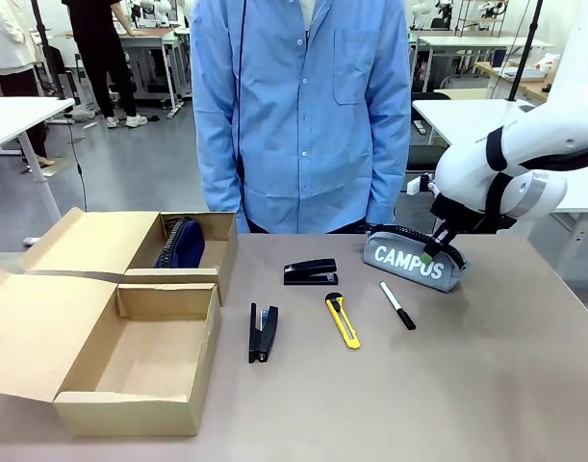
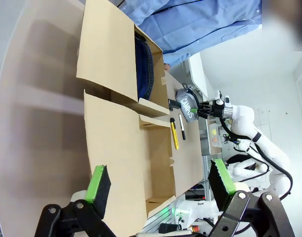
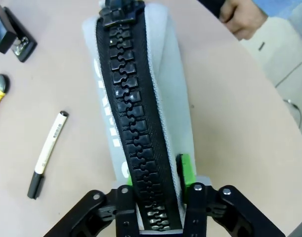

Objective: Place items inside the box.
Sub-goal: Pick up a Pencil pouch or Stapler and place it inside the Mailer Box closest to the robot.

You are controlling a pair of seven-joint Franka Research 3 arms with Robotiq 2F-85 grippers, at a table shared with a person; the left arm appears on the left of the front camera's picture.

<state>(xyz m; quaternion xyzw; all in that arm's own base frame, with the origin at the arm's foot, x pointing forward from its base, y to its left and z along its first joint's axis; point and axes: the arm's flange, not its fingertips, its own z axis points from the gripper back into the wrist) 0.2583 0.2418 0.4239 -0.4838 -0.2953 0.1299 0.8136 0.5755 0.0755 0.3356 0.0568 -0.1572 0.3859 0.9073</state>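
Lower left of the front view: near cardboard box (image 1: 130, 414), flaps open. Behind it, at left centre, a second open box (image 1: 221, 255) holds the navy pouch (image 1: 181, 243), standing on edge. On the table (image 1: 467, 385), centre frame, lie two black staplers (image 1: 310, 272) (image 1: 263, 333), the yellow utility knife (image 1: 343, 320) and the marker (image 1: 397, 305), all apart from one another. Right of centre, the grey pouch (image 1: 404, 262) lettered "CAMPUS" rests on the table, zip upward. The right gripper (image 3: 155, 182) is closed across its end, green pad pressed to the fabric. In the left wrist view, the left gripper (image 2: 159, 182) hangs above the boxes, fingers spread wide, holding nothing.
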